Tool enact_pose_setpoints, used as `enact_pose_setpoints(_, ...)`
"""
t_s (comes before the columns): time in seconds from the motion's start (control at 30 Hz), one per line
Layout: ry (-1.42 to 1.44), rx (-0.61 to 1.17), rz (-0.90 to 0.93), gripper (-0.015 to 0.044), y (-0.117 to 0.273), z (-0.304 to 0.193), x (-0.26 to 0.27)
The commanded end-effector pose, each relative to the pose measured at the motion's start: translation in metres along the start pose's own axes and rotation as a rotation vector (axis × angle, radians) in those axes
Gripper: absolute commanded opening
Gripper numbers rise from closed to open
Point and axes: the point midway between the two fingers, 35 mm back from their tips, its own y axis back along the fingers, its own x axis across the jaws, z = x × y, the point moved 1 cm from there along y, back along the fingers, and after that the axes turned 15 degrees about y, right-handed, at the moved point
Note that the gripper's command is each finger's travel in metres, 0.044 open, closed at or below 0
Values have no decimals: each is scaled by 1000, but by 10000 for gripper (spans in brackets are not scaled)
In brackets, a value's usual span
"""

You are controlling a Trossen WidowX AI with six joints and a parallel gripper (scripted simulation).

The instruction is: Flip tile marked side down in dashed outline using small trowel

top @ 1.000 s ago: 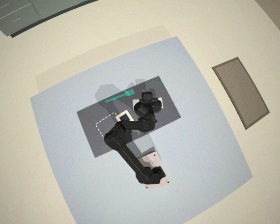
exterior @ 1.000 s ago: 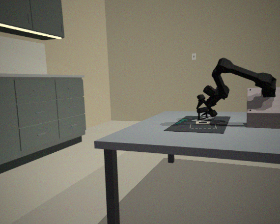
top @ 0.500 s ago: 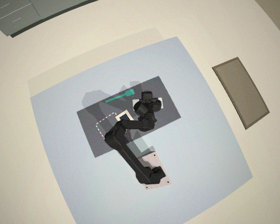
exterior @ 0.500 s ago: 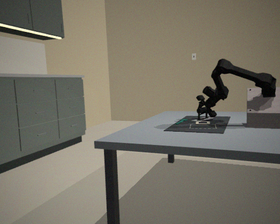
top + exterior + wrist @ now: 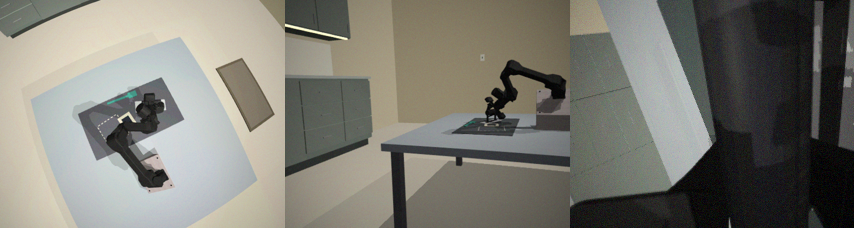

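Trowel (image 5: 163, 102) (image 5: 498, 120) (image 5: 760, 95) between end effector's (image 5: 150, 103) (image 5: 492, 111) (image 5: 762, 180) fingers

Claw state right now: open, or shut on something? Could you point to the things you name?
Shut on the trowel (image 5: 137, 103) (image 5: 483, 122) (image 5: 760, 75). Wrist view: the claw's (image 5: 150, 103) (image 5: 494, 112) (image 5: 764, 141) two dark fingers close in from either side of the thick handle.

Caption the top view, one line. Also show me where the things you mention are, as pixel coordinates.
Black arm (image 5: 130, 160) (image 5: 510, 92) over a dark mat (image 5: 172, 112) (image 5: 460, 131), its gripper beside a cream-bordered tile (image 5: 129, 114) (image 5: 491, 126) and green tool (image 5: 117, 99) (image 5: 469, 124).

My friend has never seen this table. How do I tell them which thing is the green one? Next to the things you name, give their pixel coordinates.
On the pale blue table (image 5: 210, 150) (image 5: 435, 140) lies a dark mat (image 5: 172, 112) (image 5: 460, 131). Near its long edge farthest from the arm's base is a thin stick with a squarish end (image 5: 132, 94) (image 5: 470, 123). It's the mat's only green thing.
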Motion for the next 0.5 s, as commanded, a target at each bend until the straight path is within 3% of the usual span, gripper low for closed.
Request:
enact_pose_setpoints(0.0, 1, 0, 1, 0, 1, 0, 4)
enact_pose_setpoints(0.27, 3, -2, 2, 0, 35, 11, 43)
enact_pose_setpoints(0.47, 15, 7, 4, 0, 39, 12, 45)
